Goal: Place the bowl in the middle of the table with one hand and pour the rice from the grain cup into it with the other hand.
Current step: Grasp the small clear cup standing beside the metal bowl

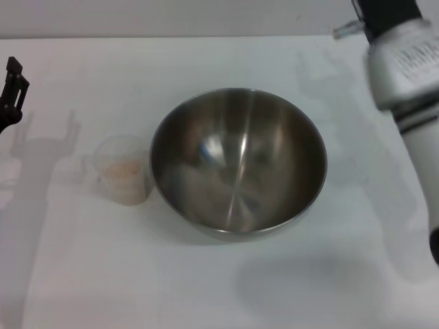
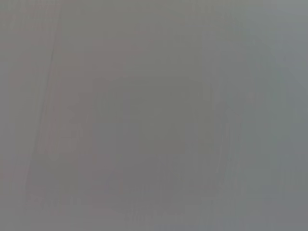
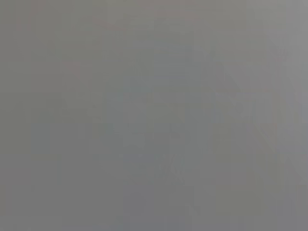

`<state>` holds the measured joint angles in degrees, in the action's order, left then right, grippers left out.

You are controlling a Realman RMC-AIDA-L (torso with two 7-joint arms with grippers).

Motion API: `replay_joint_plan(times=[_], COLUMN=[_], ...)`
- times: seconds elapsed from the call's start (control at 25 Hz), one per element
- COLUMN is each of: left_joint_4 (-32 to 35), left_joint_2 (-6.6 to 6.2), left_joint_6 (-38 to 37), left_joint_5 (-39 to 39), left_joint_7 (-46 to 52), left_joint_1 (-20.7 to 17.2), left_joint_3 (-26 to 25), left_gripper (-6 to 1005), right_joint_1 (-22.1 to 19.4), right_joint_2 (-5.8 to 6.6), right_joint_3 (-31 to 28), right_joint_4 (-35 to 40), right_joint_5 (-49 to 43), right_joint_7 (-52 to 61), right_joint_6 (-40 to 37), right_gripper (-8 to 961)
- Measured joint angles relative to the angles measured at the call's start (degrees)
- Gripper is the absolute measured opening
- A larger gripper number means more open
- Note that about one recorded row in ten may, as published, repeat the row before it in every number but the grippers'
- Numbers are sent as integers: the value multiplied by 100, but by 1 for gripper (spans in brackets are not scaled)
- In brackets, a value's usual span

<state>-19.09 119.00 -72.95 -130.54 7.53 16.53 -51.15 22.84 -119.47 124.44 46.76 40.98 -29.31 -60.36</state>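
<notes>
The bowl, a large shiny steel one, stands upright and empty in the middle of the white table. The grain cup, small and clear, stands just left of the bowl, close to its rim. The rice lies inside the cup as a pale beige heap. My left gripper shows only as a black part at the far left edge, raised and well left of the cup, holding nothing that I can see. My right arm rises along the right edge; its gripper is out of view. Both wrist views are plain grey.
The left gripper's shadow falls on the table left of the cup. The table's far edge runs along the top of the head view.
</notes>
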Motion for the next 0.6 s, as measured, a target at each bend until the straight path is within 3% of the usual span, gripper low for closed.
replay_joint_plan(times=[0.16,0.36,0.6], left_joint_4=[-9,-1,73], left_joint_2=[2,9,5], left_joint_6=[-60,-178,-466], left_joint_5=[-24,-38,-42], left_joint_7=[3,139,111], left_joint_1=[-18,-178,-385], left_joint_3=[14,207,644], left_gripper=[659,657,654], right_joint_1=[43,60,-25], right_joint_2=[-6,10,16], right_joint_3=[218,22,-20], right_joint_4=[-1372,-2909,-3990], right_joint_5=[-2,6,17], right_joint_7=[2115,4398,5044], right_joint_6=[-1661,-2594,-3045], right_gripper=[467,469,472])
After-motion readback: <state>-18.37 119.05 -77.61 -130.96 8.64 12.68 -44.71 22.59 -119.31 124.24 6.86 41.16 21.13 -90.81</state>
